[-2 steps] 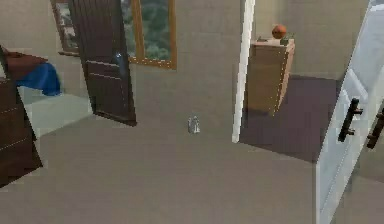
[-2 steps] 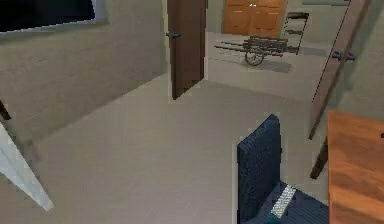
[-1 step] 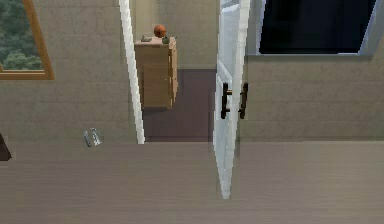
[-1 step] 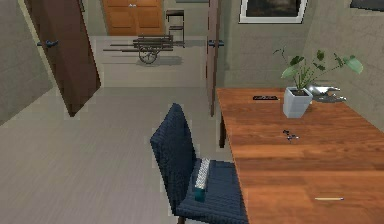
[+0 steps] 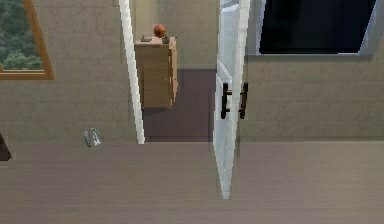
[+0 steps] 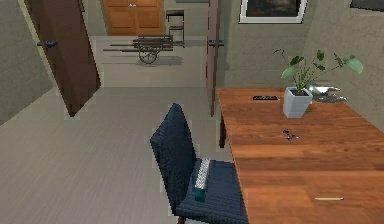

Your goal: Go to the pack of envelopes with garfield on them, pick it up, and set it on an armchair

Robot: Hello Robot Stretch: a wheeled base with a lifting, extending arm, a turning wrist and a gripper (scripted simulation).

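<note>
Table (image 6: pixel 300 165) of brown wood is noted near right, with white door (image 5: pixel 230 90) ajar ahead. Just left of the table, blue chair (image 6: pixel 178 140) is placed. On the far tabletop, potted plant (image 6: pixel 298 98) is set. On the chair seat a flat pale item (image 6: pixel 203 177), possibly the envelope pack, is laid. State of gripper cannot be told.

A white door (image 5: pixel 230 90) stands ajar, and past it a wooden dresser (image 5: pixel 158 72) carries a round orange thing (image 5: pixel 159 31).

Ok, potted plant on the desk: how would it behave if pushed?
Probably top-heavy: the potted plant has long leaves spreading well above a small white pot, so a high push may tip it. The desk looks smooth, so a low push likely slides it.
</note>
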